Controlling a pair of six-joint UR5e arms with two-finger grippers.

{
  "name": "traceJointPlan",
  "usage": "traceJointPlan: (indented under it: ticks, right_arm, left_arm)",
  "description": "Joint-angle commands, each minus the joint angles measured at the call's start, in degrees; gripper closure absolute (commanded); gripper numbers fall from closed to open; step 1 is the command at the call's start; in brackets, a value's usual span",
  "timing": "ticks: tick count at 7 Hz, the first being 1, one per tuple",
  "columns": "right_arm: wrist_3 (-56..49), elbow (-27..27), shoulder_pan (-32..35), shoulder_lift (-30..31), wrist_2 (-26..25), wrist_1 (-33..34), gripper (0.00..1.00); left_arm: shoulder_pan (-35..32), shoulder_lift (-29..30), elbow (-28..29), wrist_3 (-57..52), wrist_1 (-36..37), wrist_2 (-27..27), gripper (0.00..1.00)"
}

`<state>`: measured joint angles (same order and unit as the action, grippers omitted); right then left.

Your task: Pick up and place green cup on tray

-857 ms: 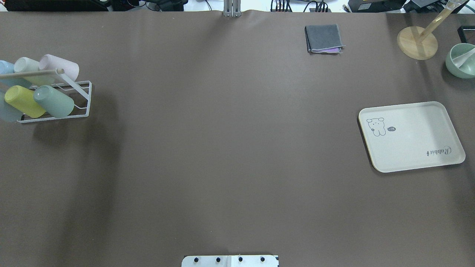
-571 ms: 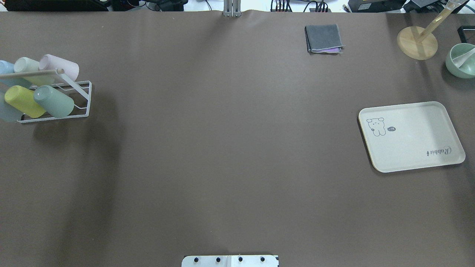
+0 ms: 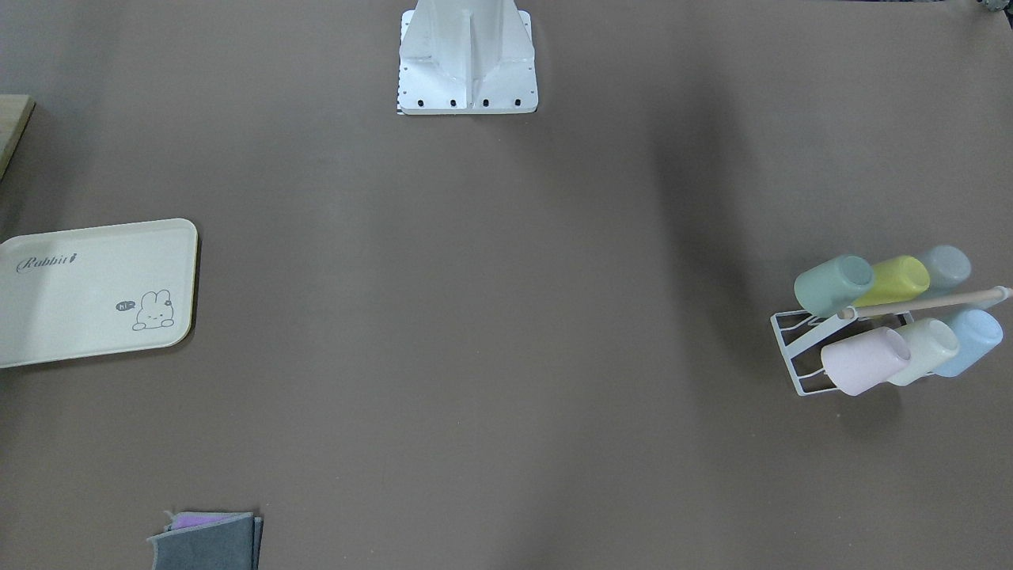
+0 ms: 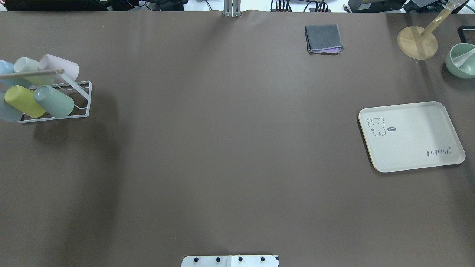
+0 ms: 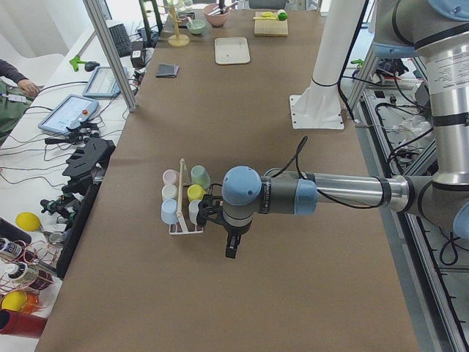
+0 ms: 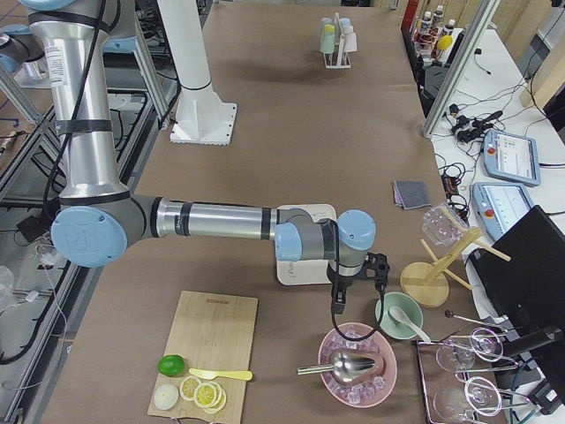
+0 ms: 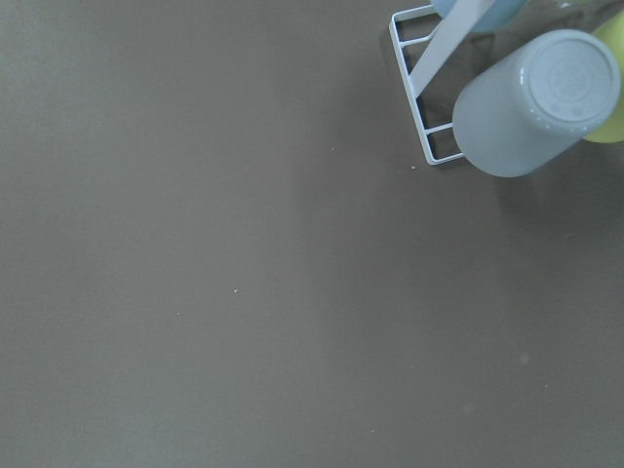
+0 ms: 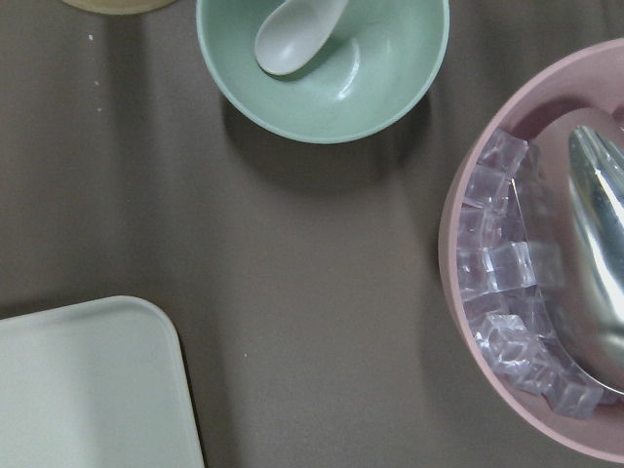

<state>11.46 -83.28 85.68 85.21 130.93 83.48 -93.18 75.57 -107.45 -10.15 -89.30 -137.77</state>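
Observation:
The green cup [image 4: 53,101] lies tilted on a white wire rack [image 4: 83,111] at the table's left end, next to a yellow cup. It also shows in the front view [image 3: 832,283] and the left side view [image 5: 200,176]. The cream tray [image 4: 412,137] with "Rabbit" script lies bare at the right, as the top view shows; its corner shows in the right wrist view [image 8: 88,390]. My left gripper [image 5: 231,249] hangs high near the rack. My right gripper [image 6: 337,300] hangs beside the tray. I cannot tell whether either is open.
The rack also holds yellow [image 4: 23,101], pink [image 4: 61,67], pale green and blue cups. A folded grey cloth [image 4: 323,38], a wooden stand [image 4: 417,42] and a green bowl with a spoon [image 8: 322,58] sit at the back right. A pink bowl of ice [image 8: 526,292] is near the right gripper.

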Motion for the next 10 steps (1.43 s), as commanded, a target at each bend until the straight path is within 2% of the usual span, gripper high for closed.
traceJointPlan:
  ticks: [1, 5, 10]
  right_arm:
    - [-0.03, 0.05, 0.01, 0.48, -0.06, -0.07, 0.0]
    - [-0.12, -0.91, 0.1, 1.1, -0.06, -0.24, 0.0]
    - [0.05, -1.36, -1.47, 2.77, -1.55, -0.16, 0.0]
  left_arm:
    - [-0.08, 0.37, 0.67, 0.05, -0.09, 0.04, 0.01]
    - [0.01, 1.86, -0.21, 0.05, -0.17, 0.3, 0.01]
    - [0.19, 1.43, 1.45, -0.3, -1.22, 0.66, 0.01]
